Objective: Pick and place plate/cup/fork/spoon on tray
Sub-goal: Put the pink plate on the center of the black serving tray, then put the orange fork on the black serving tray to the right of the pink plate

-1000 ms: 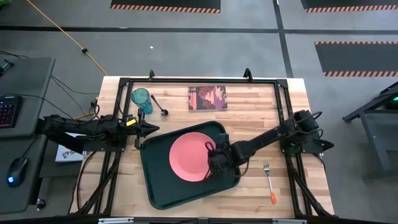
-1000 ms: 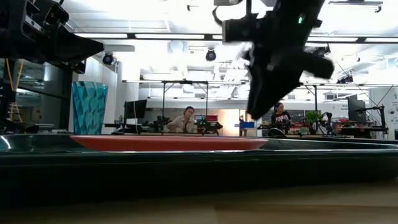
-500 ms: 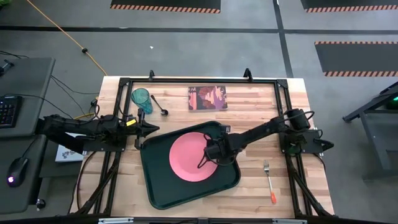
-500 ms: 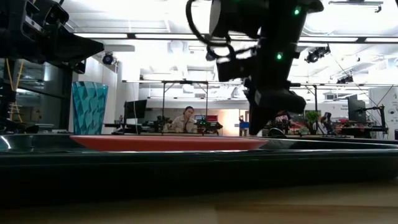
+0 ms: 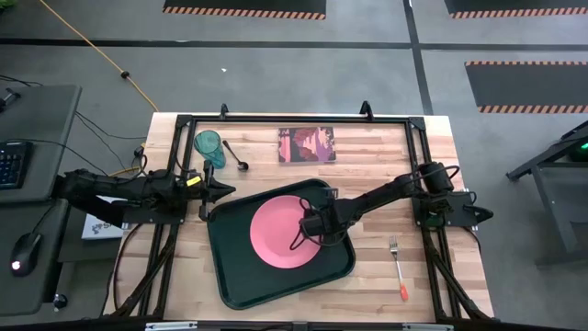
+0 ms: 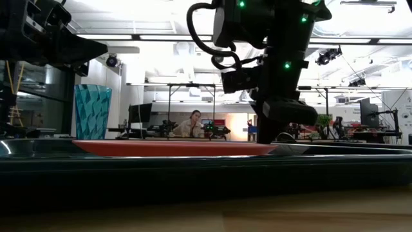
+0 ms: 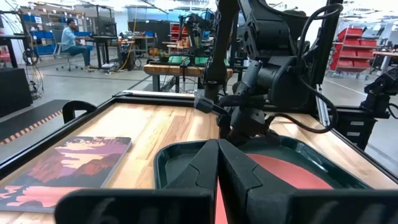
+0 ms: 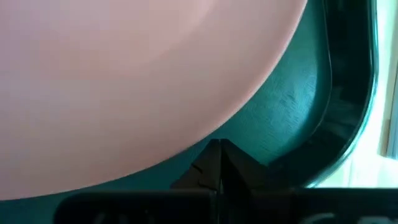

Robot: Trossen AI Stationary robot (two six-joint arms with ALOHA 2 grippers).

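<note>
Plate, pink and flat, lies inside the green tray at the table's near middle; the right gripper sits low over the plate's right edge, fingers pressed together and holding nothing. Fork lies on bare wood right of the tray. Left gripper, jaws likewise closed and empty, waits just off the tray's far-left corner. Cup and spoon stand beyond it, with a dark-red picture farther right
</note>
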